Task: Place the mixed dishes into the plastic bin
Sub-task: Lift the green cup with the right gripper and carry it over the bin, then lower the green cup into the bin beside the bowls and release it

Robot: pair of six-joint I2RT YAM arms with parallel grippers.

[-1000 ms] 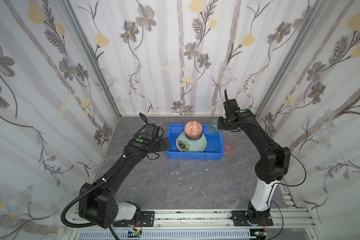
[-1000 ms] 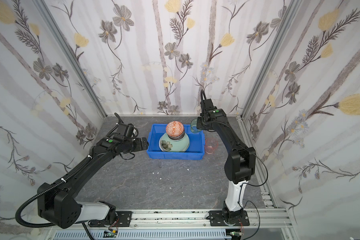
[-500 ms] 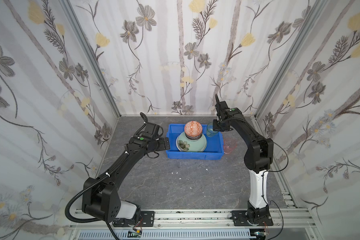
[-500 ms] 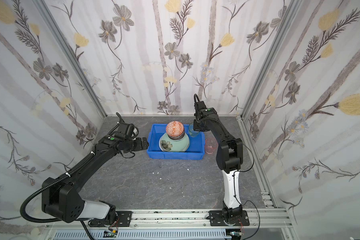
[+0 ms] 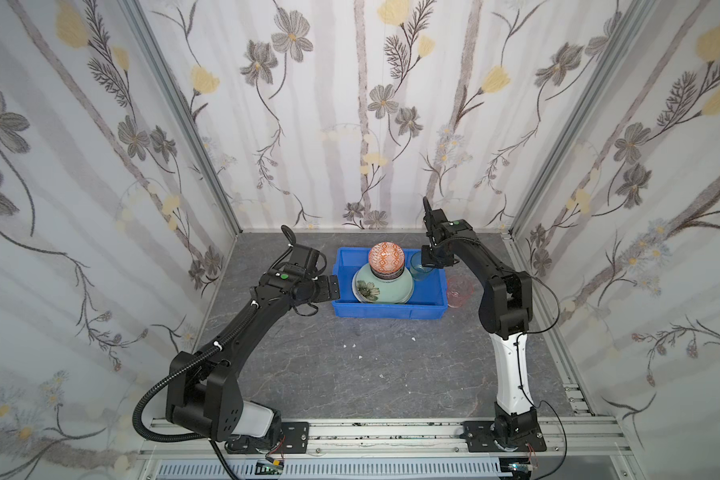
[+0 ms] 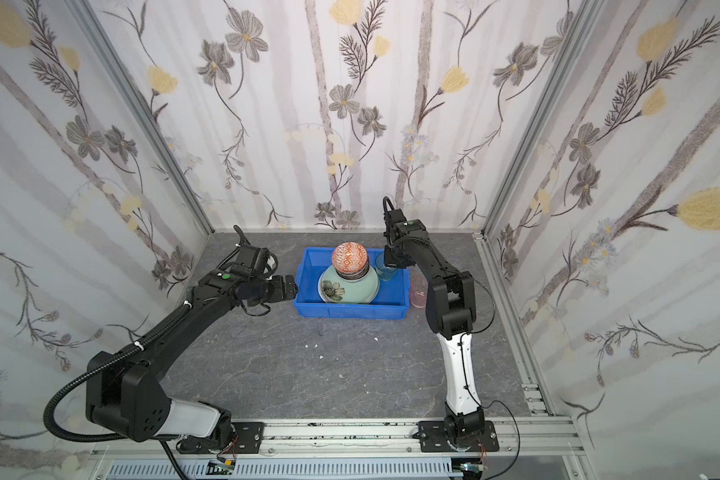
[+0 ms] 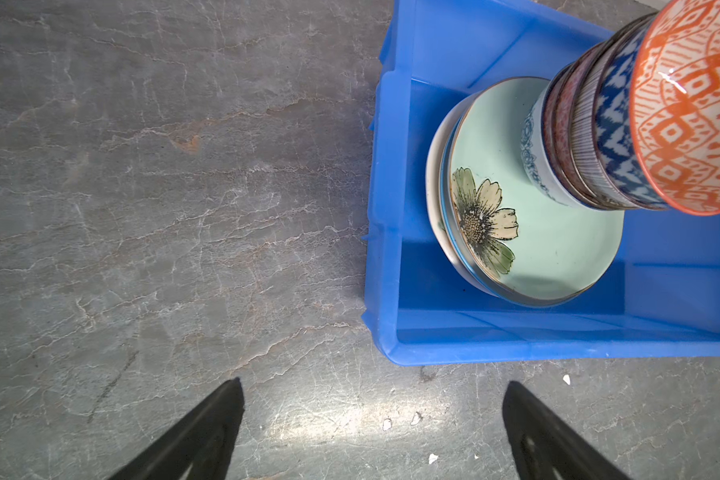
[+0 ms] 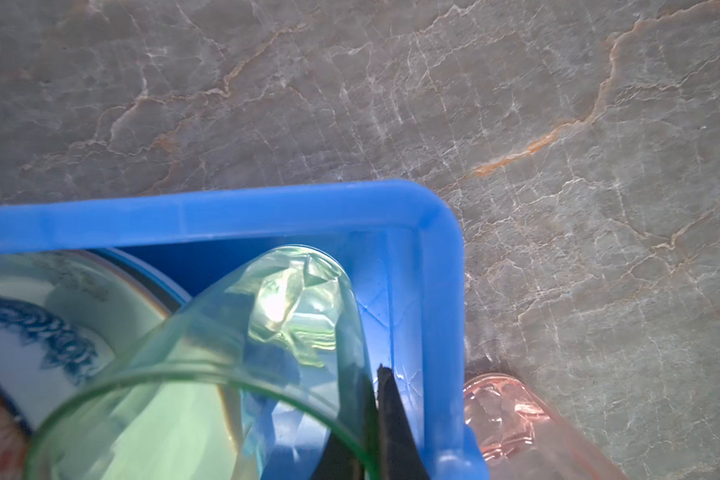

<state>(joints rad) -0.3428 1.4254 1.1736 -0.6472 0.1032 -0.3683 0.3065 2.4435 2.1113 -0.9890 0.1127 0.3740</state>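
Down at the right end of the blue bin (image 5: 387,312), the right gripper (image 8: 368,386) is pinched on the green tumbler (image 5: 418,268) by its wall, probably to slot it beside the bowl stack (image 5: 386,259), while the left gripper (image 7: 373,384) sits just outside, jaws wide apart, empty.

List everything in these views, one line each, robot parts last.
plastic bin: one, bright blue, far middle of the table
plates: at least three stacked, mint green with a flower on top, white below, in the bin
bowls: at least five stacked, orange-patterned on top, on the plates
green tumbler: one, clear green, in the bin's right end
pink tumbler: one, clear pink, on the table just outside the bin's right end
white specks: a few, on the table before the bin
table: one, grey marbled
walls: three, floral paper
left gripper: black, jaws open, empty, left of the bin
right gripper: black, jaws shut on the green tumbler's wall
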